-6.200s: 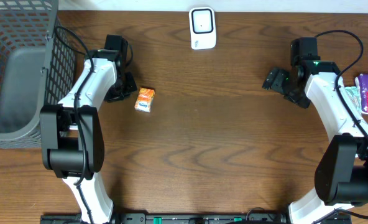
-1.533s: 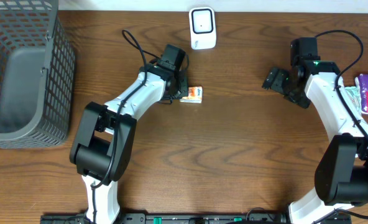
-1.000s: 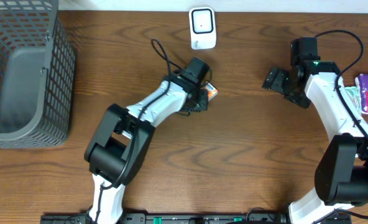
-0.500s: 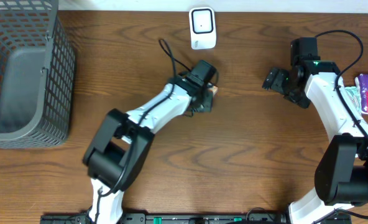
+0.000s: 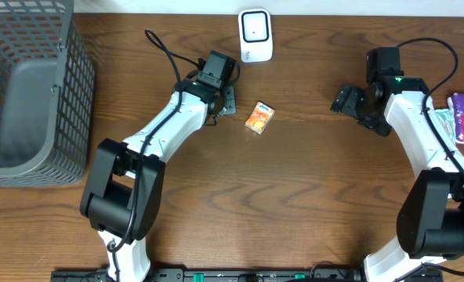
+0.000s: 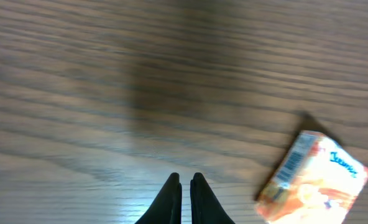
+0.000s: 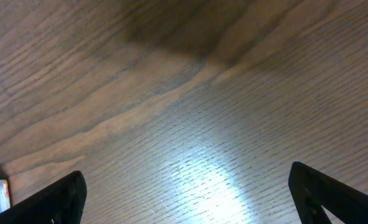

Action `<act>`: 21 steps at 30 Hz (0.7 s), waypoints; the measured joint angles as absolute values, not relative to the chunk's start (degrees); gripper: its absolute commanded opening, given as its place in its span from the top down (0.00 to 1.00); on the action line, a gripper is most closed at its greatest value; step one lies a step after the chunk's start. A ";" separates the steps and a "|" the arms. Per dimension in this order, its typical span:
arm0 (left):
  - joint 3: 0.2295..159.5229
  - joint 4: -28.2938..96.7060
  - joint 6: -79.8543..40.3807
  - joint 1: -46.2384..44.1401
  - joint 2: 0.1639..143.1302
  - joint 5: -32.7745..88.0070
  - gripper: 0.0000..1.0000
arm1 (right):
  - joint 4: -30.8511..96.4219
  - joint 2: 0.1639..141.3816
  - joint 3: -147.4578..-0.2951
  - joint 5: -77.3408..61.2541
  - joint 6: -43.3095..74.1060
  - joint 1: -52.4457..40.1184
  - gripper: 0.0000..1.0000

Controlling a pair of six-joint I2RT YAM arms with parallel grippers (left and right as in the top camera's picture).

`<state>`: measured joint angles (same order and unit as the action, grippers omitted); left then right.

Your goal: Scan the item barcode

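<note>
Left claw [image 6: 185,186] is hovering above the worktop [image 5: 295,196], pinched shut and holding nothing. Orange packet [image 5: 259,117] is lying loose just beside it, near the white scanner [image 5: 255,35]. Right claw [image 5: 346,100] is standing wide, empty.

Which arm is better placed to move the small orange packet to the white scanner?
Left. The left gripper, though shut, sits right beside the orange packet, near the scanner. The right gripper is open but clearly farther off.
</note>
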<state>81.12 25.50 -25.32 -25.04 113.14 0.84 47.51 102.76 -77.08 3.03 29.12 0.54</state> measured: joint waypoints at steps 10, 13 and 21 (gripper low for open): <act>81.12 23.73 -25.71 -28.51 117.36 3.49 0.92 | 47.51 102.76 -77.08 3.03 29.12 0.54 0.01; 81.12 23.44 -25.74 -29.32 117.82 3.70 0.92 | 47.51 102.76 -77.08 3.03 29.12 0.54 0.01; 81.12 22.26 -25.74 -30.59 119.44 3.97 0.92 | 47.51 102.76 -77.08 3.03 29.12 0.54 0.01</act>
